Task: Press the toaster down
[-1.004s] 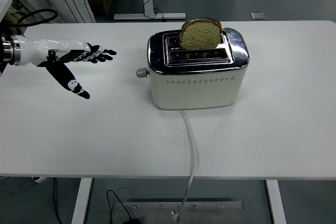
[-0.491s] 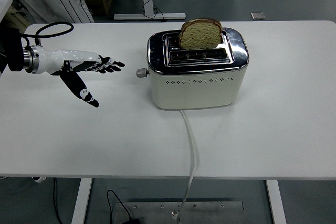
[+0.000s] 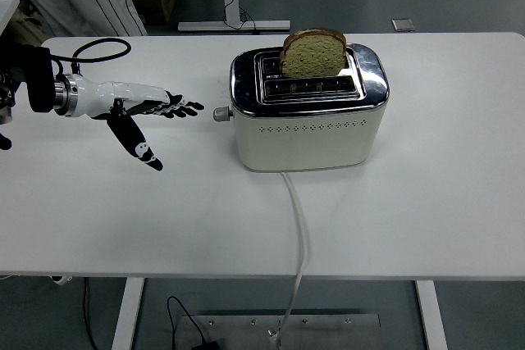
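Progress: so far nothing is pressed; the bread slice [image 3: 313, 52] stands tall out of the rear slot, so I judge the press not yet done.
Left to do: bring the hand to the lever knob [image 3: 220, 113], set a fingertip on it, and push it down until the bread sinks.
Left hand [image 3: 139, 108]: at centre left of the frame, level with the knob and just short of it; fingers [image 3: 182, 107] spread apart and stretched toward the toaster, thumb angled down, holding nothing.
Right hand: not in view.
Toaster [image 3: 308, 112]: middle of the frame on the worktop [image 3: 443, 202]; a rounded box with a cream, smooth body, a row of small vent holes along its front, and a shiny chrome top with two long slots.
Lever knob: small, round, grey, jutting from the toaster's left end.
Bread slice: brown crust, pale greenish speckled crumb, domed top.
Power cord [image 3: 299, 235]: white and smooth, running from the toaster's base over the worktop's near edge.
Worktop: flat, white, matte.
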